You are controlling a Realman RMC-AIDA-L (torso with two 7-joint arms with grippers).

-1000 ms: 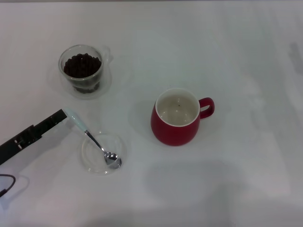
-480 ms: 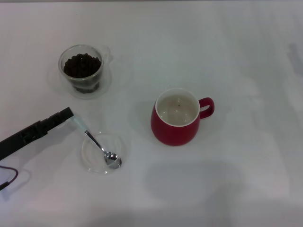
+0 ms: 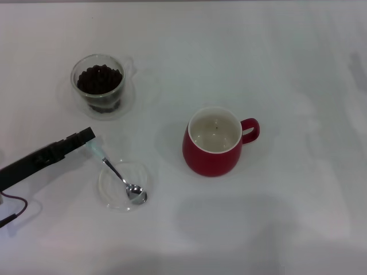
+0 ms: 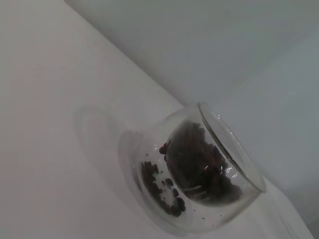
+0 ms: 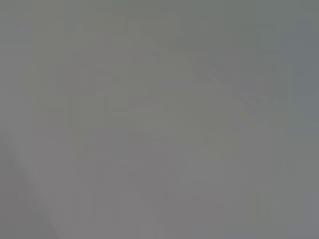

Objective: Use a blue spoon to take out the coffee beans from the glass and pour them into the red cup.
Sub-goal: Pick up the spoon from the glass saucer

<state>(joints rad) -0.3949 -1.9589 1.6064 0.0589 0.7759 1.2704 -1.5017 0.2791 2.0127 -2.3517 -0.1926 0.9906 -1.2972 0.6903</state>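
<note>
One arm is at work: the left gripper (image 3: 87, 137), a dark bar reaching in from the robot's left, has slid forward along the white table (image 3: 287, 69) over the last second, so its tip now covers the end of the pale-blue-handled teaspoon with the silver bowl (image 3: 117, 173). Less of the pale handle shows than before. Whether the jaws are spread or pinched on the handle I cannot tell, as the tip hides them in the head view and the left wrist view shows no fingers at all.

The blue spoon itself has not shifted. Its bowl rests in the shallow clear glass dish (image 3: 109, 192) and its handle slants up towards the gripper. The small clear double-walled glass with a handle (image 3: 98, 86) stands well apart behind it, and its dark heap of roasted coffee beans (image 3: 100, 79) looks untouched. The left wrist view looks straight at that glass (image 4: 199, 174). The rounded dark-red mug with a cream inside (image 3: 215, 143) stands to the right and looks empty.

My reading is that this is the reach for the handle, nearly finished; no scooping has begun. The right gripper is not visible anywhere
</note>
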